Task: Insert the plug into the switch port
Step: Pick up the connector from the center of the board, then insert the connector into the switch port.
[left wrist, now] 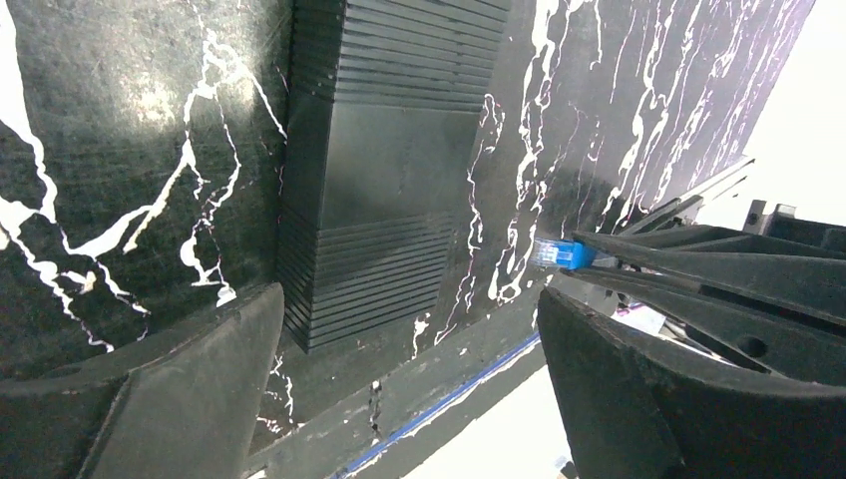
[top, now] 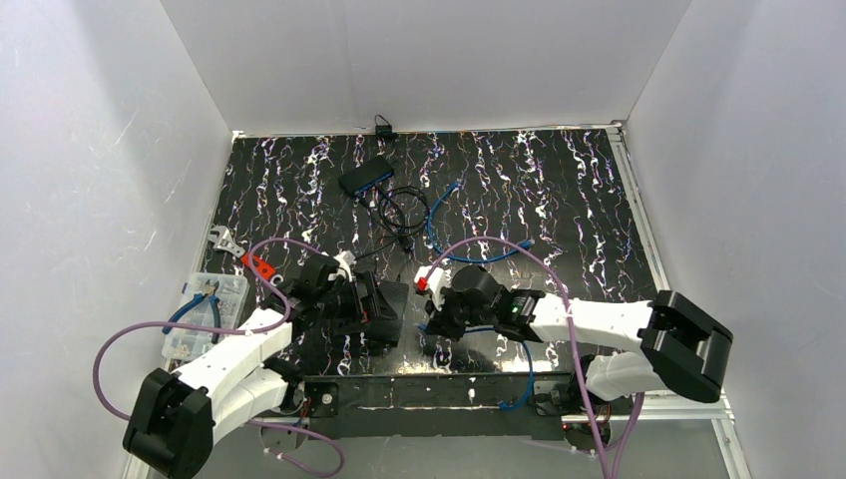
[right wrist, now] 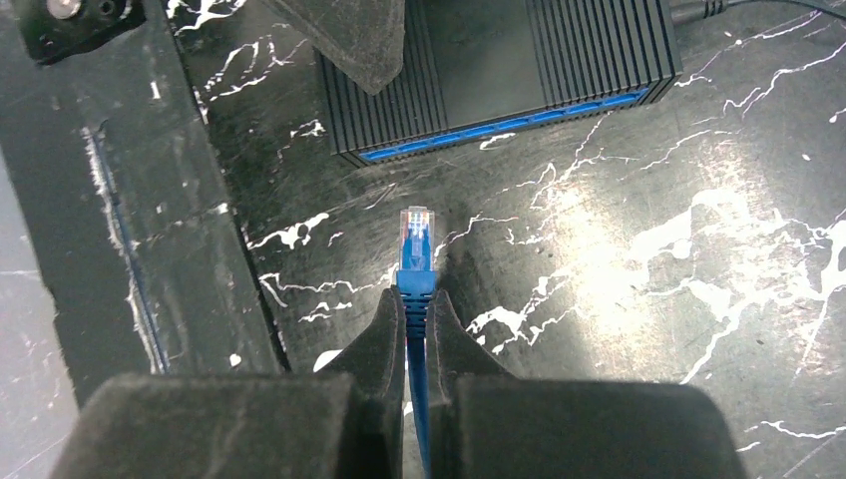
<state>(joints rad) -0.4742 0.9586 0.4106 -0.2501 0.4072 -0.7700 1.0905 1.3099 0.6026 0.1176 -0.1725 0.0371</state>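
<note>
The black ribbed switch (top: 384,311) lies near the table's front, its blue port face (right wrist: 499,125) turned towards my right gripper. My right gripper (right wrist: 416,299) is shut on the blue cable just behind the clear plug (right wrist: 415,235). The plug points at the port face, a short gap away. My left gripper (left wrist: 409,304) is open, and its fingers (left wrist: 200,389) straddle the near end of the switch (left wrist: 379,200). The plug (left wrist: 557,254) shows to the right of the switch in the left wrist view. In the top view my right gripper (top: 436,311) sits just right of the switch.
A second black switch (top: 365,175) lies at the back with black leads and a loose blue cable (top: 469,254). A clear parts box (top: 205,314) with blue-handled pliers stands at the left. A black bar (top: 429,394) runs along the front edge.
</note>
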